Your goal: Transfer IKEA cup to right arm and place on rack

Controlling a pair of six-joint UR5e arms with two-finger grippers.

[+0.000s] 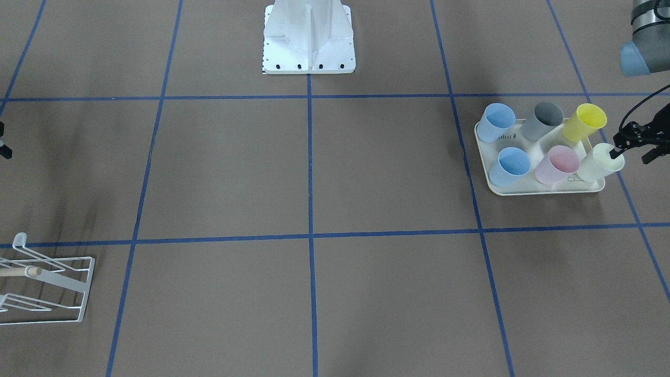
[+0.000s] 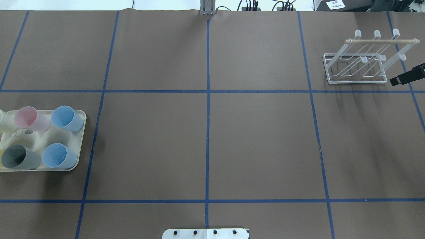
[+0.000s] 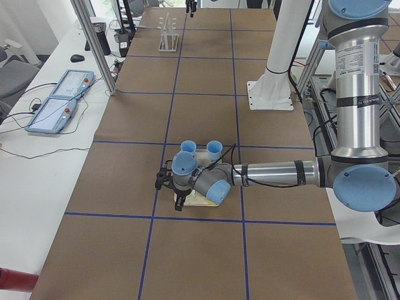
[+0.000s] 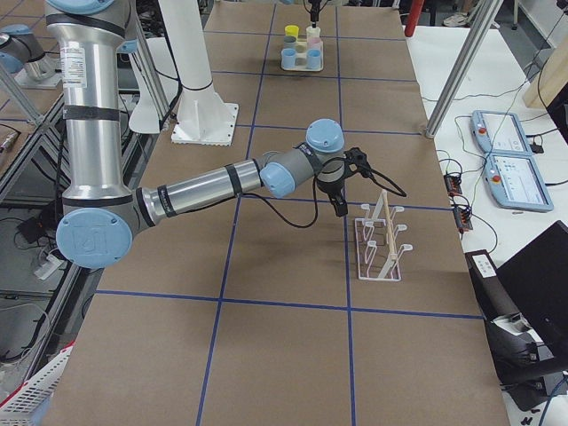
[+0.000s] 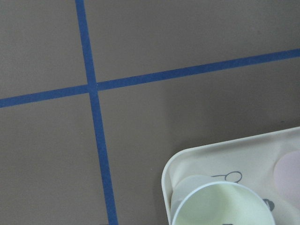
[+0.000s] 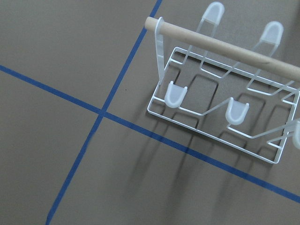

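**A:** So, where is the task's cup to be found?

**B:** The pale cup (image 1: 596,166) is seen upright on the cream tray (image 1: 547,191), at the corner that lies toward the robot's left and away from its base. The pink cup (image 1: 557,165) is set just beside it. A yellow cup (image 1: 585,123), a grey cup (image 1: 544,121) and two blue cups (image 1: 496,123) are placed on the same tray.

**A:** And how is the left gripper held?

**B:** The left gripper (image 1: 633,155) is held at the cup's rim with its jaws wide apart. One finger (image 1: 616,152) is seen over the cup's mouth, and the other is kept outside, apart from the wall. The cup is not gripped.

**A:** What can be said of the right arm?

**B:** The right arm (image 4: 204,186) is stretched out over the brown table (image 2: 259,142), and the right gripper (image 4: 340,206) is held above the table, near the rack (image 1: 68,281). This gripper is caught in the right view, and its jaws are wide open.

**A:** And the rack itself?

**B:** It is placed on the table at the robot's right, on the far side, well apart from the tray. Its wooden dowel (image 2: 380,41) is seen across the top.
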